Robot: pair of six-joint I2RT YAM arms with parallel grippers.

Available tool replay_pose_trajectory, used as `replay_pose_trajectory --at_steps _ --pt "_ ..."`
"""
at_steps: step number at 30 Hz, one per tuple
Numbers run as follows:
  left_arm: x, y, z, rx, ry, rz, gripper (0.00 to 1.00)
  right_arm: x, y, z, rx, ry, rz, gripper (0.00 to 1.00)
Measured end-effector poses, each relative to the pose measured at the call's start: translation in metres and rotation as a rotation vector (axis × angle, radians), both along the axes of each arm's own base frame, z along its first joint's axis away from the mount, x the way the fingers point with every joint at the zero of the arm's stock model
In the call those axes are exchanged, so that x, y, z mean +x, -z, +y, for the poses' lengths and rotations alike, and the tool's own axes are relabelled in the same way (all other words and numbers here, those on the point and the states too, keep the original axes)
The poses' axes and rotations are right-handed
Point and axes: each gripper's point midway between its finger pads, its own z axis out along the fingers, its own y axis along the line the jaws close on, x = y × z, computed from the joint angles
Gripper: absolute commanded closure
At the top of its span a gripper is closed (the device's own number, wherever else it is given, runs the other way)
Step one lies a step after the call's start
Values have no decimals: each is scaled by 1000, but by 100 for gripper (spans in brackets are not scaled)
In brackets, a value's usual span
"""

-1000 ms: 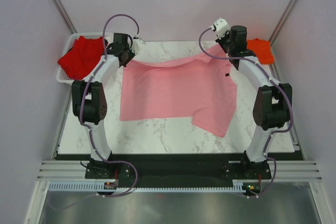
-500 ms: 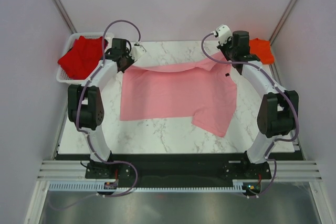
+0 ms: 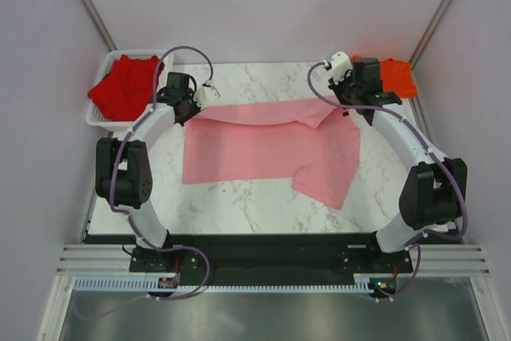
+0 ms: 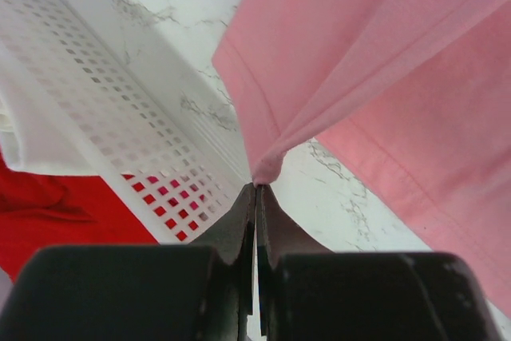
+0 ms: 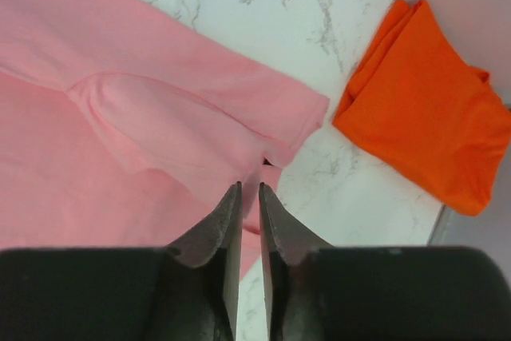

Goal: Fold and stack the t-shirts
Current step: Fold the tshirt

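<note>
White marble tabletop [image 3: 239, 205] is stretching under both my arms, and I am working at its far side. My left gripper [image 4: 255, 189] is pressing its jaws tight together on a small bunched tuck of the pink t-shirt [image 4: 383, 77], with no gap showing between the fingers. From that pinch the cloth is fanning out ahead and to the right of the fingertips. Just to the left of this gripper the white mesh basket [image 4: 104, 101] is sitting at the table edge, and the red t-shirt [image 4: 56, 213] is lying inside it, showing through the holes.

My right gripper [image 5: 249, 189] is holding its fingers nearly together, only a thin slit between them, and I am pinching an edge of the pink t-shirt at the tips. The cloth is spreading ahead and to the left of these fingers, doubled over itself in a raised flap. Ahead and to the right of them, with bare marble between it and the pink cloth, the orange t-shirt [image 5: 423, 109] is lying folded near the table's corner. Between my two grippers the far hem is hanging in a shallow sag, while the near part is lying flat toward my bases.
</note>
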Motion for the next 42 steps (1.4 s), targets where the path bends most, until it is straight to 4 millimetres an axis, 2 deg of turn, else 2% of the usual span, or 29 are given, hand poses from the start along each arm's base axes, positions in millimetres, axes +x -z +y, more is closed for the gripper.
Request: replay_pose_trajectory --at_steps 1,3,4,7,10,12,15,16,18,19,23,27,30,38,42 --pt "-4 3 1 3 -1 8 94 -5 2 2 0 -7 15 66" --pt "-15 8 3 6 -2 31 84 -11 5 4 2 -15 40 62" --pt "-21 10 4 7 -2 41 70 -14 6 4 1 -18 51 61" --pt "-30 4 6 5 -1 46 64 -18 4 3 3 -19 57 61" --pt "-26 -9 4 -12 -6 14 61 -15 0 1 7 -15 48 63" --pt "-21 -14 2 -28 -11 2 62 -7 1 1 12 -9 51 64" --pt "-8 -16 -3 -54 -27 -4 67 19 9 3 31 3 59 64" --pt "-2 -13 -5 -63 -35 5 72 28 14 2 34 9 65 64" --pt "11 -4 -8 -79 -57 33 74 44 31 -1 37 21 89 65" --pt "16 5 -9 -86 -69 56 78 50 40 -2 35 25 105 65" --pt "27 41 -13 -106 -119 153 82 68 76 -5 25 39 166 66" --pt "22 74 -14 -110 -164 250 85 78 102 -7 14 47 204 67" --pt "20 89 -13 -110 -191 293 85 83 114 -9 3 55 221 68" --pt "45 90 -10 -93 -235 260 86 93 147 -18 -47 80 260 69" --pt "63 90 -8 -77 -248 229 87 99 172 -28 -89 100 291 70"
